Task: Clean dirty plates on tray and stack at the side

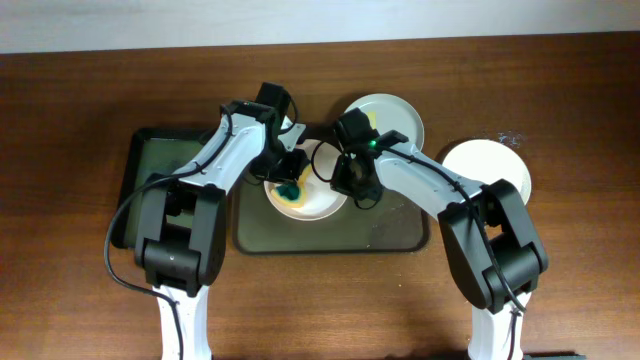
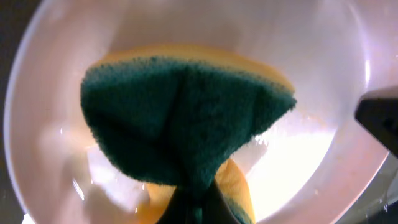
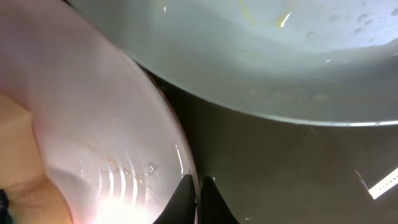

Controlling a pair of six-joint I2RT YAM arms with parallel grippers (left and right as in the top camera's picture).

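A white plate (image 1: 318, 207) with yellowish smears lies on the olive-brown tray (image 1: 395, 240). My left gripper (image 1: 290, 182) is shut on a green and yellow sponge (image 2: 180, 118) and presses it into this plate (image 2: 311, 56). My right gripper (image 1: 347, 183) is shut on the plate's right rim; the right wrist view shows its fingers (image 3: 198, 193) pinching the rim (image 3: 124, 106). A second smeared plate (image 1: 395, 112) sits at the tray's far edge and shows in the right wrist view (image 3: 261, 62). A third white plate (image 1: 490, 165) lies on the table at the right.
A smaller dark greenish tray (image 1: 150, 165) lies left of the large tray, under my left arm. The wooden table (image 1: 70, 250) surrounds both trays. The tray floor (image 3: 298, 168) shows beside the gripped plate.
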